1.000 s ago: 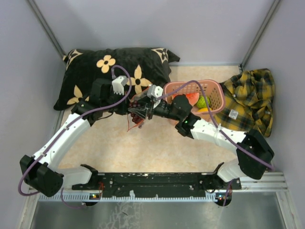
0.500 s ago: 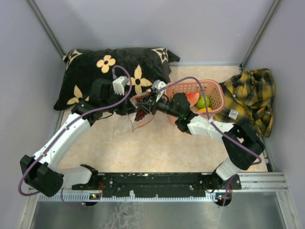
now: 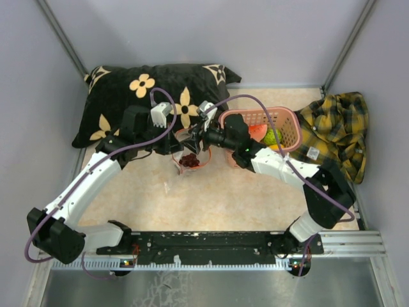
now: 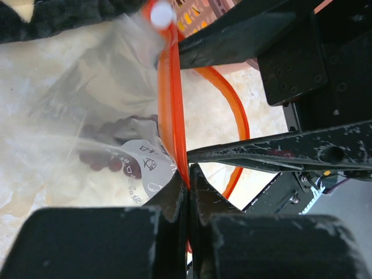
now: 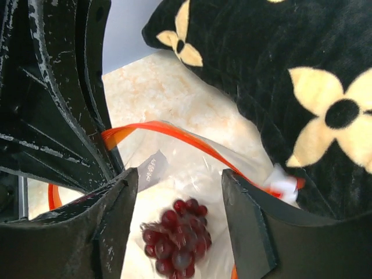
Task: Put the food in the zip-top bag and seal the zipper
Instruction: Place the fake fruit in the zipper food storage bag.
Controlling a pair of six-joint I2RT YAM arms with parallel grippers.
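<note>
On the table, the left pincer pinches the zipper of the bag, holding its mouth up. The right pincer hangs spread just above that mouth, and the grapes lie inside the bag. Farther back, the basket holds the watermelon and green fruit, beside the pillow.

clear zip-top bag, mouth open; red-orange zipper unsealed; purple grape bunch inside; watermelon slice, green fruit outside.
</note>
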